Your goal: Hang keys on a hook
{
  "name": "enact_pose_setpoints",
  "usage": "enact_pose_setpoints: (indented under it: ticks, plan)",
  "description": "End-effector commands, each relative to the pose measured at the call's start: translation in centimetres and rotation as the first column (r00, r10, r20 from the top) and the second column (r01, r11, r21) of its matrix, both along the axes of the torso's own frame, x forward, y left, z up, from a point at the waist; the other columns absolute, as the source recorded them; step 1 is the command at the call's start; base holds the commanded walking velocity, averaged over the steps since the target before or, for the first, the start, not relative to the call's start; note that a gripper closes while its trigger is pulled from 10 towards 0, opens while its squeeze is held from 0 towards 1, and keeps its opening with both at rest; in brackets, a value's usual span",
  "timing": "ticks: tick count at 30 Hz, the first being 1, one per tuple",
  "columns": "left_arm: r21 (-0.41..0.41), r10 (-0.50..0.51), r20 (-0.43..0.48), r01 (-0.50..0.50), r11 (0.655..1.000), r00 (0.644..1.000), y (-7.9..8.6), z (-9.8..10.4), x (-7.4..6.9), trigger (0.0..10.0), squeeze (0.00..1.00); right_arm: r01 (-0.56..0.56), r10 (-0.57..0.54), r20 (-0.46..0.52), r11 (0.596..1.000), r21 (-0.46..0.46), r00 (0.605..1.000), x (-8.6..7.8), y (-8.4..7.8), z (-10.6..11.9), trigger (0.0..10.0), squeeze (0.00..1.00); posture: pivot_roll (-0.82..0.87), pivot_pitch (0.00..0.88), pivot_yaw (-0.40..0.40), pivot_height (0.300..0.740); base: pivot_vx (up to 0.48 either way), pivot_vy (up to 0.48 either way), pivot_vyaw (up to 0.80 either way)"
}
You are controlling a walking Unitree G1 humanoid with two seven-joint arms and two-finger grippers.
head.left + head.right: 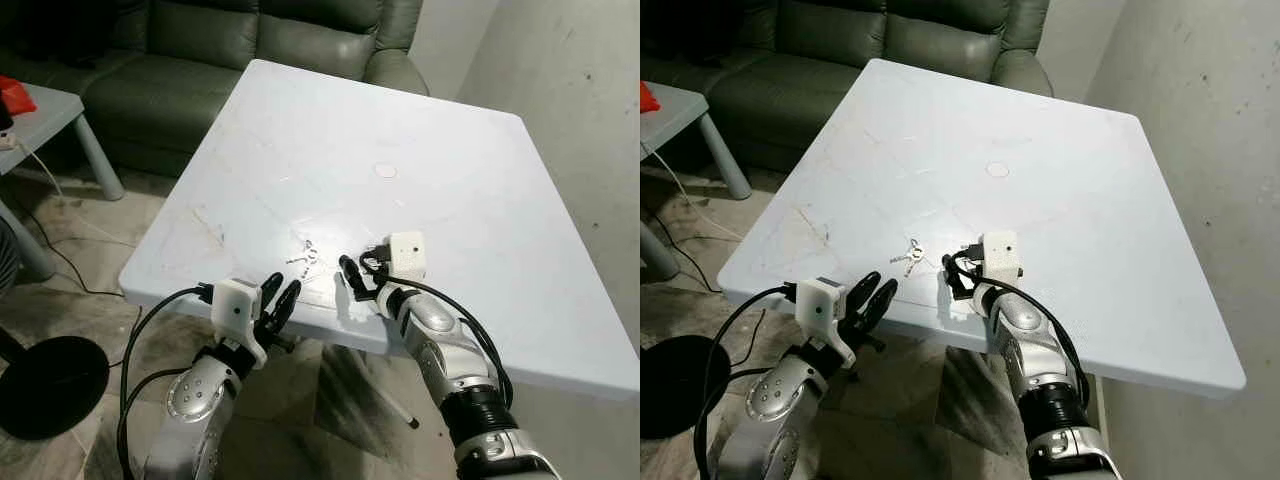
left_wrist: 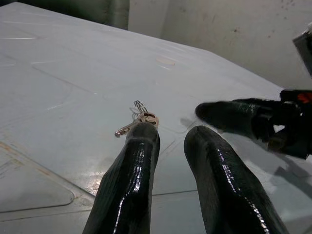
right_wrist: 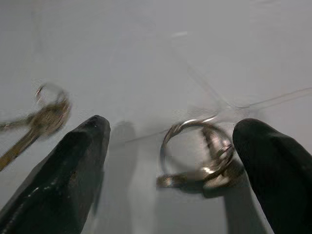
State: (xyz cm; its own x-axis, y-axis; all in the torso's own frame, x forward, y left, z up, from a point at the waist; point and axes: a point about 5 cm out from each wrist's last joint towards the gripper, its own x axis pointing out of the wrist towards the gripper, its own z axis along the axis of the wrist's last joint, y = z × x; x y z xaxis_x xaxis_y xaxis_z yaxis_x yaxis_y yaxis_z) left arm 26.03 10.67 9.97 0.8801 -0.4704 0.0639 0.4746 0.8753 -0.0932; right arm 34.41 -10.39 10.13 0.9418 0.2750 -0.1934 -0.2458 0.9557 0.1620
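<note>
Right hand (image 3: 170,146) open around keys (image 1: 910,255) (no writing legible); table (image 1: 1060,130) white.

White table (image 1: 300,130) before a green sofa (image 1: 180,60), grey wall (image 1: 570,80) alongside.

We count one square white plastic table (image 1: 470,150). On it, near its front edge, lie two small silver key bunches: one bunch of keys (image 3: 41,117) and one ring bunch (image 3: 200,156). Two black-fingered grippers, left (image 1: 280,295) and right (image 1: 350,275), flank them.

left end effector (image 1: 281,291): fingers slightly parted, raised | right end effector (image 3: 170,146): fingers spread wide, lowered
</note>
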Motion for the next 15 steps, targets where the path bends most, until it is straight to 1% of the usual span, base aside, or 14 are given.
enact_pose_setpoints:
  ticks: [1, 2, 4, 5, 9, 14, 15]
  plan:
    - [0.005, -0.013, 0.013, 0.013, 1.000, 1.000, -0.4, 0.4, -0.1, 10.0, 0.00, 0.042, -0.043, 0.025, 0.999, 0.031, 0.999, 0.5, -0.8, 0.8, 10.0, 0.00, 0.09, 0.117, -0.152, 0.740, 0.000, 0.000, 0.00]
    - [0.006, -0.013, 0.013, 0.013, 1.000, 1.000, -0.4, 0.5, -0.1, 10.0, 0.00, 0.062, -0.063, 0.028, 0.997, 0.043, 0.998, 0.6, -1.0, 0.8, 10.0, 0.00, 0.08, 0.118, -0.150, 0.740, 0.000, 0.000, 0.00]
    - [0.007, -0.013, 0.012, 0.013, 1.000, 1.000, -0.5, 0.5, -0.1, 10.0, 0.00, 0.077, -0.077, 0.008, 0.996, 0.038, 0.997, 0.8, -1.3, 0.6, 10.0, 0.00, 0.08, 0.118, -0.150, 0.740, 0.000, 0.000, 0.00]
    - [0.005, -0.013, 0.011, 0.013, 1.000, 1.000, -0.5, 0.5, -0.1, 10.0, 0.00, 0.098, -0.098, -0.004, 0.995, 0.024, 0.995, 0.9, -1.5, 0.5, 10.0, 0.00, 0.08, 0.119, -0.149, 0.740, 0.000, 0.000, 0.00]
    - [0.007, -0.014, 0.010, 0.014, 1.000, 1.000, -0.6, 0.4, -0.1, 10.0, 0.00, 0.119, -0.119, -0.026, 0.993, -0.005, 0.993, 0.9, -1.9, 0.1, 10.0, 0.00, 0.08, 0.121, -0.146, 0.740, 0.000, 0.000, 0.00]
    - [0.009, -0.013, 0.008, 0.013, 1.000, 1.000, -0.5, 0.5, -0.1, 10.0, 0.00, 0.071, -0.072, -0.031, 0.997, -0.034, 0.997, 0.6, -2.2, -0.6, 10.0, 0.00, 0.08, 0.126, -0.144, 0.740, 0.000, 0.000, 0.00]
    - [0.009, -0.012, 0.007, 0.012, 1.000, 1.000, -0.5, 0.5, -0.2, 10.0, 0.00, 0.046, -0.047, -0.032, 0.998, -0.040, 0.998, 0.4, -2.3, -0.9, 10.0, 0.00, 0.08, 0.127, -0.143, 0.740, 0.000, 0.000, 0.00]
